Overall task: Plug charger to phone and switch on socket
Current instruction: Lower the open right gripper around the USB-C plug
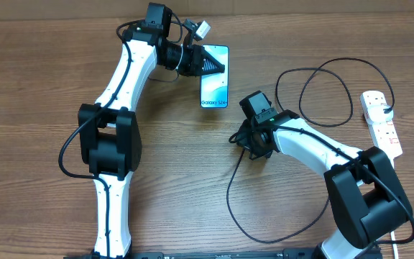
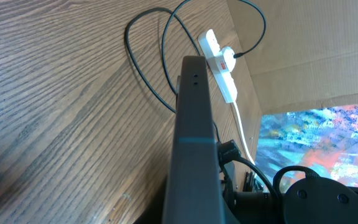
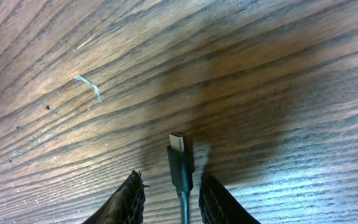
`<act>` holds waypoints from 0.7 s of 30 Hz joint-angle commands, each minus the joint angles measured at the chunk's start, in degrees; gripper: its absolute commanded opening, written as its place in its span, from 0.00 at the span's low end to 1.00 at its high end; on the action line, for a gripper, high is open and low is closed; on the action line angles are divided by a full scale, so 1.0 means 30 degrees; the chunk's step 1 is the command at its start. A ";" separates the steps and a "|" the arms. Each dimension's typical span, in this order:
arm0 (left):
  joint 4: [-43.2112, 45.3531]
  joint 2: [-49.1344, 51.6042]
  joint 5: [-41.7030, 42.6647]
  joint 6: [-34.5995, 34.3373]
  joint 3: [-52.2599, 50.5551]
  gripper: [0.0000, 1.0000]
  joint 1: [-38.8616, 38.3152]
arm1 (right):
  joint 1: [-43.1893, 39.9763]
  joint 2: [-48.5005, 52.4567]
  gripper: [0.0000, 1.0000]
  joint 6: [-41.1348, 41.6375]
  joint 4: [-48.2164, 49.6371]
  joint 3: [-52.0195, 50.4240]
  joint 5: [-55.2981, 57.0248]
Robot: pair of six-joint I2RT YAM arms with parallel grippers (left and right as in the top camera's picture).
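Looking down from overhead, the camera showed the left gripper (image 1: 208, 63) clamped on the top end of the phone (image 1: 215, 85), which faced screen-up at the far middle of the table (image 1: 34, 86). The right gripper (image 1: 256, 147) pointed down near the phone's lower right, and the charger (image 1: 228, 194) looped away to the socket (image 1: 382, 122) at the right edge. The left wrist view had the phone edge-on, rising from that gripper. The right wrist view caught the connector tip jutting out between two narrowly parted fingers (image 3: 132, 199), and they were not yet pinching the cable.
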 commanded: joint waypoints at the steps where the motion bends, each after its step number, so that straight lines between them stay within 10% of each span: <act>1: 0.0051 0.0138 0.0736 -0.0022 -0.0066 0.04 0.0189 | 0.0058 0.0233 0.31 -0.0073 0.0124 -0.0138 0.0204; 11: 0.0022 0.0138 0.0743 -0.0022 -0.0066 0.04 0.0233 | 0.0058 0.0233 0.46 -0.0073 0.0204 -0.0138 0.0466; 21: 0.0015 0.0138 0.0743 -0.0029 -0.0066 0.04 0.0240 | 0.0058 0.0233 0.27 -0.0073 0.0168 -0.0138 0.0466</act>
